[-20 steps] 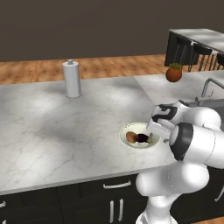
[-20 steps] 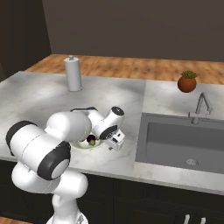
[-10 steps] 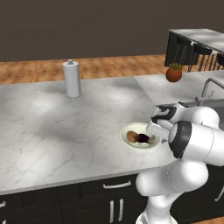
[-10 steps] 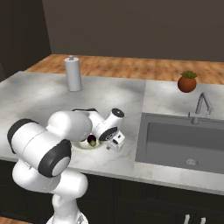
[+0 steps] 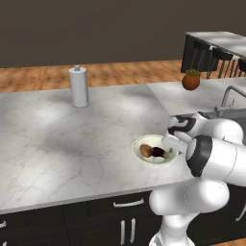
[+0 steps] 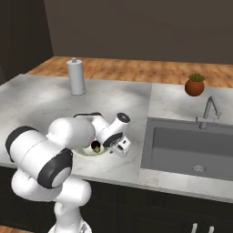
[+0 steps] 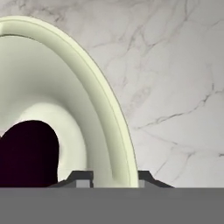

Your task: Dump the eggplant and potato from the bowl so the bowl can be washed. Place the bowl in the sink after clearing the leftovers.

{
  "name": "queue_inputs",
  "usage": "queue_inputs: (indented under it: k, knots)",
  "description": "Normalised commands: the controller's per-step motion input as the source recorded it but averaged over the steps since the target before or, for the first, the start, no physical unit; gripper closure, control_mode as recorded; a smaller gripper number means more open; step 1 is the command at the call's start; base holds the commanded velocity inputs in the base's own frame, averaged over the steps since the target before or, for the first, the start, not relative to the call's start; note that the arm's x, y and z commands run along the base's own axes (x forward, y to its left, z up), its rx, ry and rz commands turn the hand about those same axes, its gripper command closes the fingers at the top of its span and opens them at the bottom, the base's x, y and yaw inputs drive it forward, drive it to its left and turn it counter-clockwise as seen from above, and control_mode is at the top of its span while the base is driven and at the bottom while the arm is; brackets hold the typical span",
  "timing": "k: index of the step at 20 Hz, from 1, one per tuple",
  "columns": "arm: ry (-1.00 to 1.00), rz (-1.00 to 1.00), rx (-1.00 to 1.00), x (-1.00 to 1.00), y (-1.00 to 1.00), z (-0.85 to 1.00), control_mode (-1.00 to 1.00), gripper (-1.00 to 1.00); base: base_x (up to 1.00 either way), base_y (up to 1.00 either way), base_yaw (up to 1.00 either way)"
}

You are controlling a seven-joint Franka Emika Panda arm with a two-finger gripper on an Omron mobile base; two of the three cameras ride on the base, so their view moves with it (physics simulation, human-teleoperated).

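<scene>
A: Hand view has the end effector spread astride the bowl rim, eggplant inside.

B: The bowl sits on the surface, potato in too. A shallow bite could slip and spill both.

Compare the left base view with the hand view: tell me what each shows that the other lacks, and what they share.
Left base view alone: the potato lying in the bowl beside the eggplant, the paper towel roll, the potted plant and the faucet.

Hand view alone: the gripper close up, its jaws standing one on each side of the bowl's rim, one inside and one outside.

Both: the bowl, the eggplant inside it, and the marble counter.
</scene>
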Motion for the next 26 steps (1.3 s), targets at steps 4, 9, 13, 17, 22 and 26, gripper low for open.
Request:
queue_inputs:
  k: [4,9,13,17,22,26]
  knots:
    - [-0.21,0.0,0.05,-0.39,0.01,0.29,-1.0,1.0,0.0,0.0,0.0]
    - [-0.25,-0.03,0.07,-0.5,0.07,0.49,-1.0,1.0,0.0,0.0,0.0]
    - [-0.19,-0.08,0.1,-0.53,0.17,0.63,-1.0,1.0,0.0,0.0,0.0]
    - [-0.08,-0.12,0.19,-0.6,0.14,0.69,-1.0,1.0,0.0,0.0,0.0]
    - [0.01,-0.21,0.33,-0.44,0.23,0.77,-1.0,1.0,0.0,0.0,0.0]
    - [0.07,-0.28,0.37,-0.39,0.26,0.72,-1.0,1.0,0.0,0.0,0.0]
